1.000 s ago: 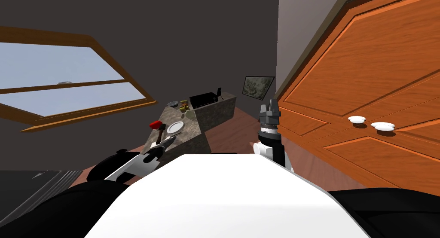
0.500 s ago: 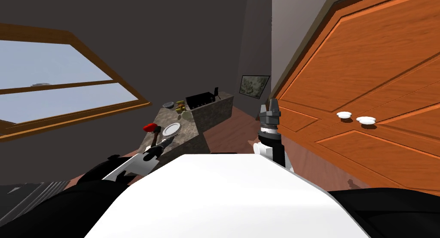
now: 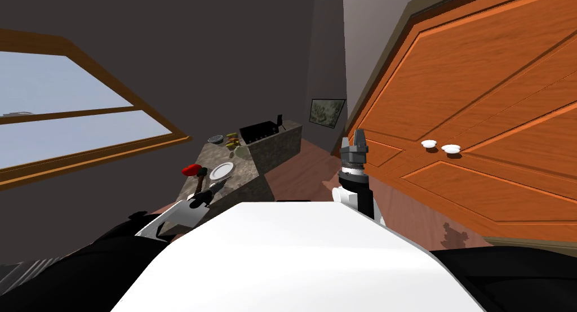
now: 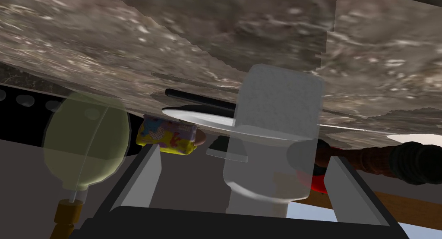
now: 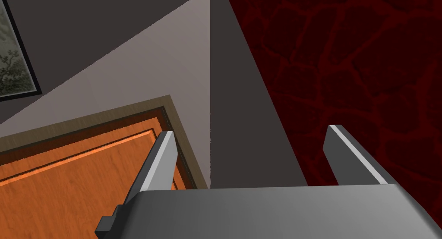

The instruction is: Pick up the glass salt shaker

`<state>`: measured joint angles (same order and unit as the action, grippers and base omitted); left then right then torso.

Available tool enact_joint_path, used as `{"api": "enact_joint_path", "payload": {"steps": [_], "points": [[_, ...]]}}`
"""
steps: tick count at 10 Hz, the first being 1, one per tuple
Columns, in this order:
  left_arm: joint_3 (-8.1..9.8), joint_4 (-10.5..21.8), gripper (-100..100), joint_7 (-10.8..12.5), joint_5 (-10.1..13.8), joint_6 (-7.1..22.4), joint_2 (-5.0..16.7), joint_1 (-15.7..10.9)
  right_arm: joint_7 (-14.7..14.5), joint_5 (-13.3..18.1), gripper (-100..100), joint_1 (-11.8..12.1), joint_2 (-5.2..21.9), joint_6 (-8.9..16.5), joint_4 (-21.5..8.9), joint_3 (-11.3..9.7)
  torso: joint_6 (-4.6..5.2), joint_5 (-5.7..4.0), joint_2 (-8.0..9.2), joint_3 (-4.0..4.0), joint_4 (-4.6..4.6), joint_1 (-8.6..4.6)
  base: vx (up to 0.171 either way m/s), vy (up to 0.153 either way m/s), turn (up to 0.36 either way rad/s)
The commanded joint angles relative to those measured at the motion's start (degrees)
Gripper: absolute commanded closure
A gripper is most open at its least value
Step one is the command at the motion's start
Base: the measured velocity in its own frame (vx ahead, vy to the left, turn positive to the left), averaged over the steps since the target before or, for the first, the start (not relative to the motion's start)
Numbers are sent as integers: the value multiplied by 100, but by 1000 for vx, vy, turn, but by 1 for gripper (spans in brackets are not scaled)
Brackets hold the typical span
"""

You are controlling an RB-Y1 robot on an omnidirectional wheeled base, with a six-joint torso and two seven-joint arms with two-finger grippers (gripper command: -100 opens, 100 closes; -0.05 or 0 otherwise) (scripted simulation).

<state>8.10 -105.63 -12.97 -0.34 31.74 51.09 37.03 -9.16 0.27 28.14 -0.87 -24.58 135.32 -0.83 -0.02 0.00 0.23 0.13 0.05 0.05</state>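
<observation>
Left gripper is spread wide, pinching nothing. Shaker sits between the fingers, close to the gripper body. It is clear and see-through, with a gap to each finger and no contact. Stone counter lies behind it. White plate is just past the shaker, its rim showing through the glass. Yellow printed packet is beside the plate. Pale green see-through bulb on a brown neck is outside one finger. Red head on a dark brown handle is by the other finger.

Head view: the left arm reaches low over the near end of the counter, gripper tips at the plate's near edge. The red head is just beside the plate, on the window side. The shaker is too small to pick out here. At the far end of the counter are a dark box, a small bowl and some green and yellow bits. Right gripper stands upright, well apart from the counter, in front of an orange door with white knobs.

Right wrist view: fingers spread, nothing between them.
</observation>
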Motion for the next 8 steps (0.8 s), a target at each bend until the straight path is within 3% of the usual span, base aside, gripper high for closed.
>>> {"api": "enact_joint_path", "payload": {"steps": [1,2,6,7,8], "points": [[0,0,-100,0,0,0,0,0,0,0,0,0,0,0,0,0,0,0,0,0,0,0,-15,3,-20],[-1,12,100,1,1,-3,-1,-7,0,0,0,1,0,0,0,0,-2,-1,-7,-4,-1,-1,0,0,0],[-1,10,100,-2,0,-3,1,-6,0,0,0,1,0,0,0,0,-3,0,-15,-9,-3,-2,0,0,0],[-1,10,0,-1,0,-3,1,-6,0,0,0,1,0,0,0,0,-3,0,-16,-9,-4,-2,0,0,0],[3,-178,100,-11,-12,-23,31,120,0,0,0,1,0,0,0,0,-3,0,-16,-9,-4,-2,43,-4,213]]}}
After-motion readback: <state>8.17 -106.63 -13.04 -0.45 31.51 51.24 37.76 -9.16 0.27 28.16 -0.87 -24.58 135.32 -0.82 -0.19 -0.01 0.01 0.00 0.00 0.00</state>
